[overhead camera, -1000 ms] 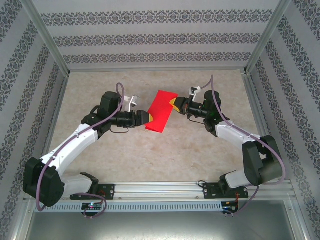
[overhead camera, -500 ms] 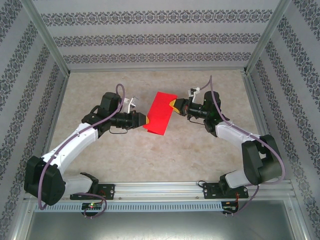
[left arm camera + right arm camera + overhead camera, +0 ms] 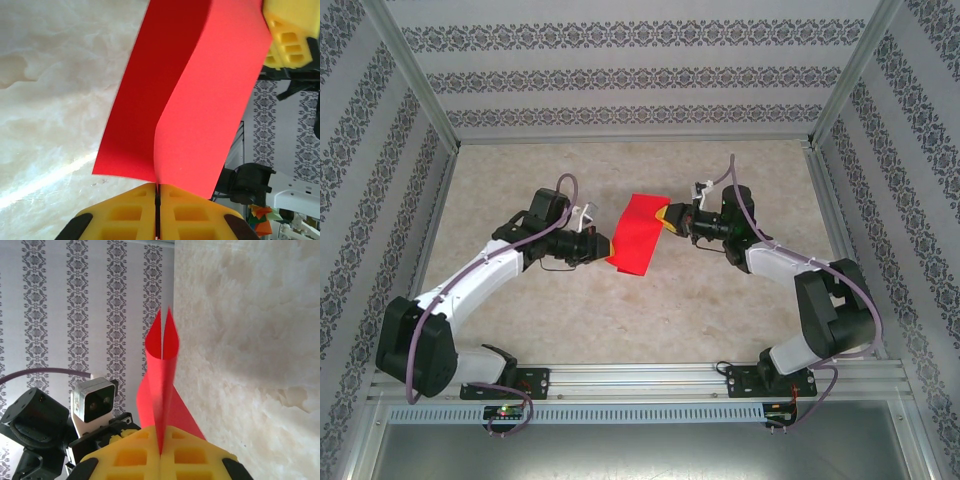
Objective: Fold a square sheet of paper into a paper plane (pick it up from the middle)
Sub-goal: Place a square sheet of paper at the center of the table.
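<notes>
Thing: thin, bright red paper sheet [image 3: 638, 235], plain on every face that shows.
Shape: bent along one long fold. In the left wrist view two halves splay out from a crease that starts at the yellow pads. In the right wrist view the halves meet in a narrow V, with two pointed corners at the far end.
Place: stretched between the two grippers over the middle of the beige marbled tabletop [image 3: 620, 320]. From above it reads as a slanted red strip.
Left gripper [image 3: 608, 247]: yellow pads pressed together, pinching the sheet's lower left end right at the crease.
Right gripper [image 3: 663, 215]: yellow pads pressed together on the sheet's upper right end, with the paper running straight into the seam between them.
Writing: the grey-and-white wall panels [image 3: 620, 80] carry an ornamental pattern. Nothing on them can be read.
The sheet's lower edge is clear of the tabletop.
Hard to make out: the paper inside both pinches is hidden. In the left wrist view the sheet's top edge is cut off, and small coloured scraps [image 3: 260, 220] at the lower right are too blurred to identify.
</notes>
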Available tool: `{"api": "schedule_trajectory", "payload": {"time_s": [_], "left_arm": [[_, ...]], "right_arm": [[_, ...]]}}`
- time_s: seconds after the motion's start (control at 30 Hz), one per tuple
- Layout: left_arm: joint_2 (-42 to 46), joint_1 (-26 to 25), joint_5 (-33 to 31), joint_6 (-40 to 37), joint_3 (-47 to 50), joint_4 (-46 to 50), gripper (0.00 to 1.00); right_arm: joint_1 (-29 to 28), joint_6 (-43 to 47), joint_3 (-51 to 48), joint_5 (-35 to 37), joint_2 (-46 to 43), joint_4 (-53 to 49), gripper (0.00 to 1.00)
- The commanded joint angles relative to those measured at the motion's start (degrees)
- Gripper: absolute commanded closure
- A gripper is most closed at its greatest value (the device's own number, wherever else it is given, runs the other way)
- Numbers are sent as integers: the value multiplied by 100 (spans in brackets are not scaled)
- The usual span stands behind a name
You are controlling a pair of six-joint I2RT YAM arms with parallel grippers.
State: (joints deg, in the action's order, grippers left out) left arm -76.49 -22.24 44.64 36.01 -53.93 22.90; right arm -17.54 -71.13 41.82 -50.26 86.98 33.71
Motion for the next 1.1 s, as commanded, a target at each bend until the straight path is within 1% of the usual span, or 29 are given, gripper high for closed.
{"api": "schedule_trajectory", "payload": {"time_s": [0.0,0.2,0.33,0.47,0.7,0.77,0.93,1.07], "left_arm": [[-138,-111,-105,26,-84,189,89],[-484,-294,-109,55,-89,86,89],[-712,-351,-142,72,-65,37,89],[-995,-437,-151,104,-86,-58,89],[-1492,-604,-251,248,-124,-332,88],[-1589,-637,-291,277,-163,-372,88],[-1983,-753,-310,327,-278,-408,88],[-2192,-817,-383,414,-331,-492,88]], "right_arm": [[-72,420,9,-36,123,-20,100],[-173,674,95,-201,588,32,100],[-169,937,151,-206,830,-120,97],[-165,1437,321,-116,1047,-674,95],[-136,2096,536,-39,1502,-1203,91],[-130,2341,609,-19,1587,-1432,88],[-123,2971,855,183,1750,-2192,84],[-110,3384,1003,450,1796,-2756,78]]}}
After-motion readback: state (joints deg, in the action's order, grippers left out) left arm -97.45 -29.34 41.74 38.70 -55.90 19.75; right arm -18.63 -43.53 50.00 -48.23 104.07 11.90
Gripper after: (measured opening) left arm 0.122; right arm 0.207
